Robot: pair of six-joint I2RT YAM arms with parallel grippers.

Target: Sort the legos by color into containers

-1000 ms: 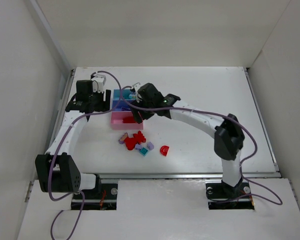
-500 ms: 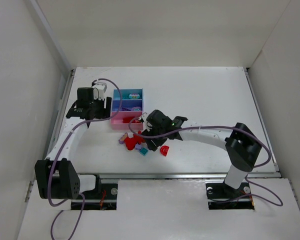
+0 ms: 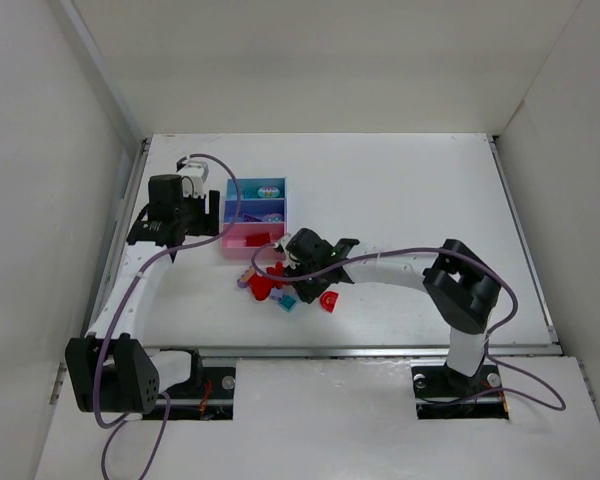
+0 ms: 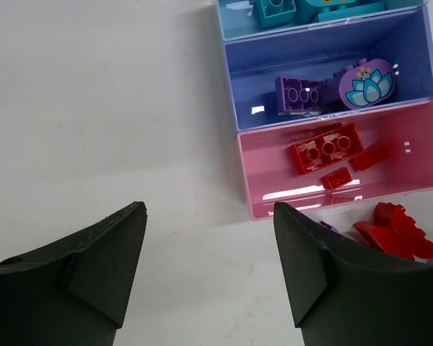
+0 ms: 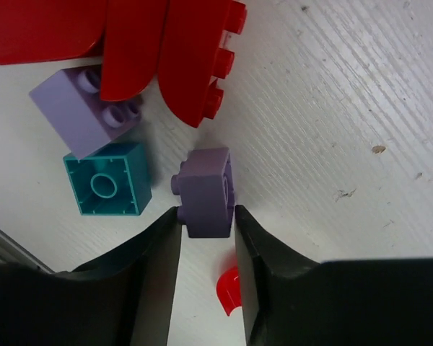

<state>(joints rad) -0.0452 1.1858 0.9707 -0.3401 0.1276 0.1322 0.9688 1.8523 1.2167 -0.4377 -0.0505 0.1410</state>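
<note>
White tabletop [image 5: 332, 108]: right gripper [image 5: 206, 216], now lowered from the containers [image 3: 235, 245] onto the loose legos [image 3: 261, 288], clamps a lilac brick [image 5: 206, 189]. Its purple-blue tray [image 4: 310, 54] awaits beyond, beside the spread, empty left gripper [image 4: 209, 267].

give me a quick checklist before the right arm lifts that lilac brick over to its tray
1. Is the lilac brick between the right gripper fingers? Ok, both fingers sit flush on its sides.
2. Is the teal brick clear of the fingers? Ok, though the gap is narrow.
3. Is the red piece clear? Cannot tell, it is partly hidden by a finger.
4. Is there room in the purple-blue tray? Ok, it holds two purple pieces and much of its floor is bare.
5. Is the left gripper out of the way? Ok, it is open over the table beside the trays.
</note>
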